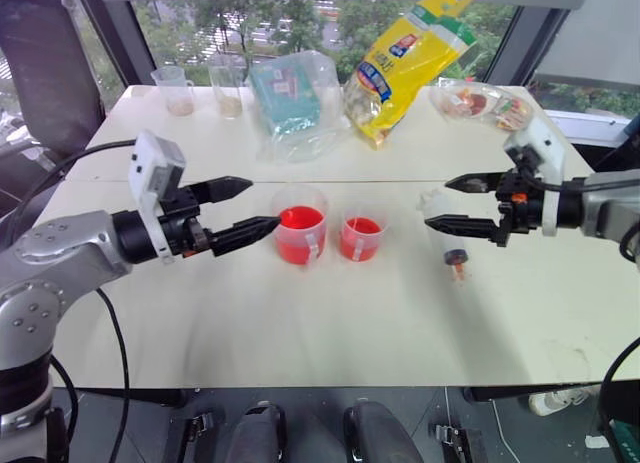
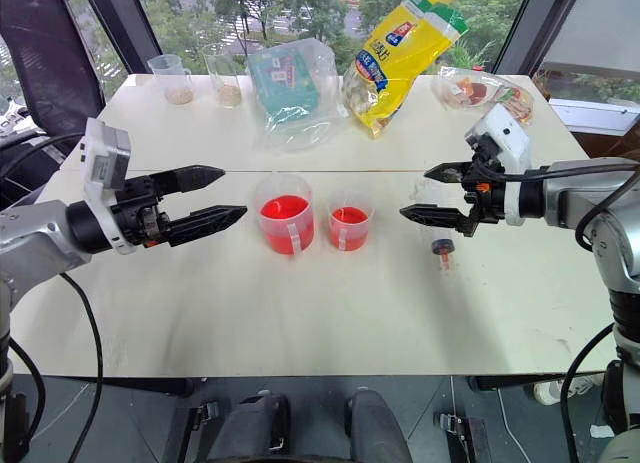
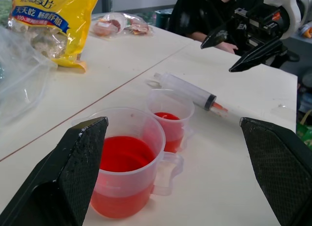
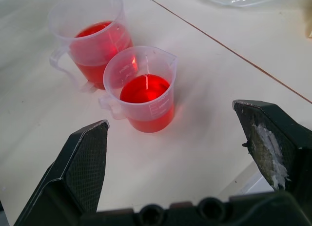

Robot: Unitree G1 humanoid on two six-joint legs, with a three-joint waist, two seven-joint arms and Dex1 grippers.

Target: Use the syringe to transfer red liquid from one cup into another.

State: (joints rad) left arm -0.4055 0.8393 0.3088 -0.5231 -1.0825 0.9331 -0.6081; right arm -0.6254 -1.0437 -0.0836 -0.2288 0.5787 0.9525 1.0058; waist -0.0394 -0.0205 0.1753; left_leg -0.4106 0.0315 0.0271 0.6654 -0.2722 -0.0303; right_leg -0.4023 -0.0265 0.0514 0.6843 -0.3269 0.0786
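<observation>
**Both grippers empty and spread, syringe on the table**

Left gripper (image 1: 240, 209) hovers just beside the larger cup (image 1: 300, 236), jaws wide apart, nothing between them. It looks placed to steady that cup rather than to pick anything up. Right gripper (image 1: 457, 203) sits above the table on the far side of the smaller cup (image 1: 361, 239), also fully spread and empty. It hangs over the syringe (image 3: 189, 91), so the likely plan is that the right arm takes the syringe.

The syringe lies flat on the table (image 1: 300, 333), near the smaller cup on the right gripper's side, touching neither cup. Clear barrel, dark seal near the orange-red tip, barrel looks empty.

Cups stand upright side by side, close together, each with a translucent handle. Both hold red liquid (image 4: 145, 88); the larger one holds more. Bags and beakers at the far edge are well clear.
</observation>
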